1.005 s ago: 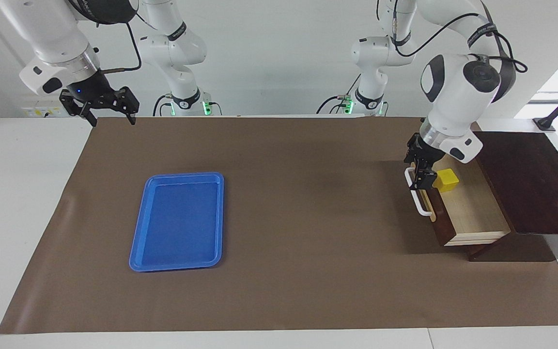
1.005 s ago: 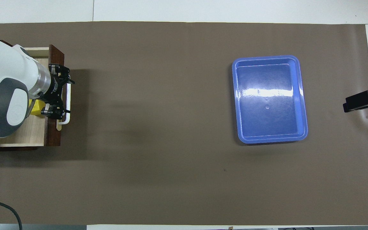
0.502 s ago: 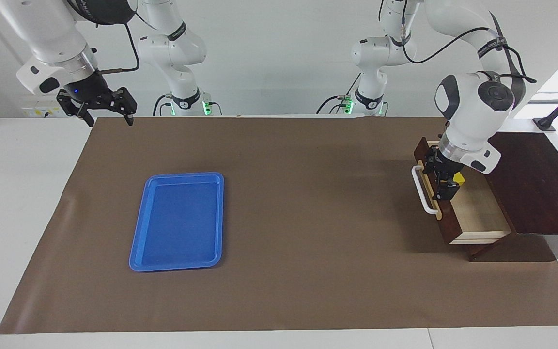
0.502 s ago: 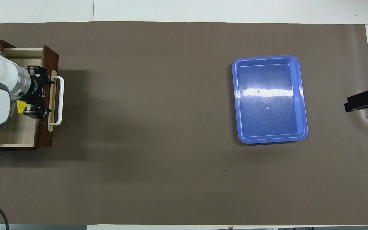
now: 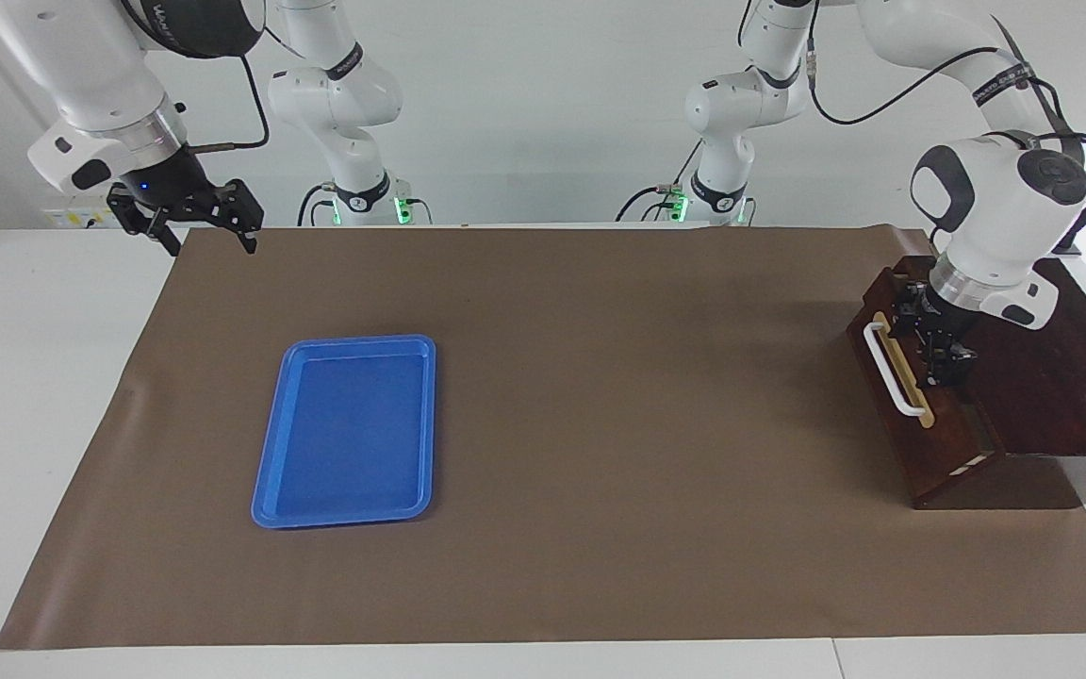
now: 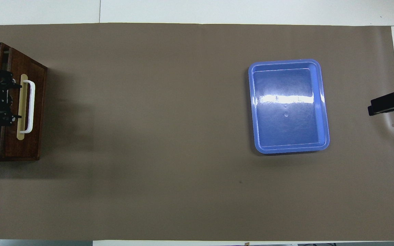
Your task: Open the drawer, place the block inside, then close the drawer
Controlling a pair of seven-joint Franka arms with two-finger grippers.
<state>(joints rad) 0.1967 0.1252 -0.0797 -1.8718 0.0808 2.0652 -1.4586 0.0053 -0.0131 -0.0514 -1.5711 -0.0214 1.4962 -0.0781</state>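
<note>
The dark reddish-brown drawer [image 5: 896,415] with its white bar handle [image 5: 885,368] is pushed almost fully into its cabinet [image 5: 1052,377] at the left arm's end of the table. Only a thin slit shows at its top edge. My left gripper [image 5: 934,339] is open, low over the drawer front's top edge, just on the cabinet side of the handle. It also shows in the overhead view [image 6: 11,100], beside the handle [image 6: 29,106]. The yellow block is hidden. My right gripper [image 5: 208,231] is open and empty, waiting high over the right arm's end of the table.
A flat blue tray [image 5: 347,429] lies on the brown mat toward the right arm's end; it also shows in the overhead view [image 6: 287,106]. The brown mat [image 5: 600,377] stretches between tray and cabinet.
The left gripper has moved toward the cabinet with the drawer front, and the drawer has slid from well open to almost shut. The yellow block has gone out of sight inside. The right arm barely moved.
</note>
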